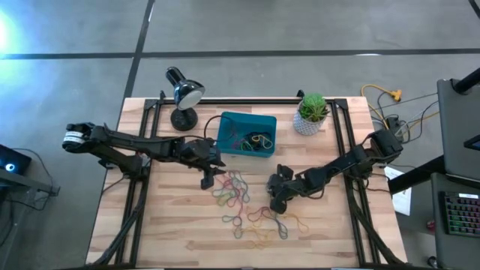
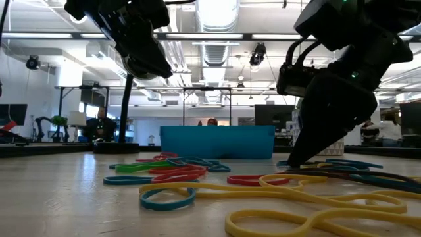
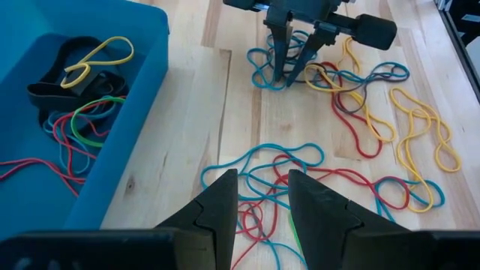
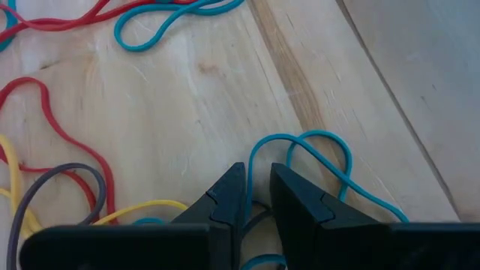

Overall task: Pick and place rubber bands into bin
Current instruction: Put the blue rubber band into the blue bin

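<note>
Our right gripper [image 4: 257, 196], tips on the table, is pinching narrow on a blue rubber band [image 4: 315, 161]; tangled neighbours may drag along. Left gripper [image 3: 262, 196] hovers part-open, empty, nr the bin [image 1: 247, 133].

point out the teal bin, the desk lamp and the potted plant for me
teal bin [image 1: 227, 127], high view, bare floor near its left wall
desk lamp [image 1: 184, 118], high view, round base
potted plant [image 1: 313, 106], high view, green leaves

I see a teal-blue bin [image 1: 247, 127], red, yellow, blue and green rubber bands [image 1: 240, 196], and a pale wood-grain bench [image 1: 165, 217].
</note>
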{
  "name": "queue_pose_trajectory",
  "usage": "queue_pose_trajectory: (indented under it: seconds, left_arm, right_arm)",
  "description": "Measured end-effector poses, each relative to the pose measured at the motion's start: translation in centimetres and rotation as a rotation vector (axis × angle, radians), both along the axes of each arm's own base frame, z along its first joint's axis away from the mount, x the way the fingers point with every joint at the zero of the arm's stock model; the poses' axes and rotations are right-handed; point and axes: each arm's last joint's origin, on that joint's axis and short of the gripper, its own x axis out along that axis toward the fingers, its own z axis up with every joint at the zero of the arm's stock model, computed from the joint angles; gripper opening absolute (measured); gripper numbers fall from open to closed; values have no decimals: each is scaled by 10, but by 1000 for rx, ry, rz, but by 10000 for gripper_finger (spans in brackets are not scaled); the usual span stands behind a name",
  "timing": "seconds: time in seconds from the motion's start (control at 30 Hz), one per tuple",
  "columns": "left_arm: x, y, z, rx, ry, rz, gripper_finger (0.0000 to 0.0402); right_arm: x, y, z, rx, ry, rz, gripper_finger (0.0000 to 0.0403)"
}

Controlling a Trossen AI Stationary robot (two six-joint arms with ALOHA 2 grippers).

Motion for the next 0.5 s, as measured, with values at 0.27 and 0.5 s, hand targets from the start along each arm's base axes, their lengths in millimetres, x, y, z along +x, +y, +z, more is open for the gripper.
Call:
queue_pose_trajectory:
  seconds: [0.27,0.5]
  left_arm:
    - [0,0,-2,1,-9,4,102]
    - [-2,0,-12,-28,-2,26,102]
  right_arm:
    - [0,2,0,0,0,6,55]
    - [0,2,0,2,-1,5,11]
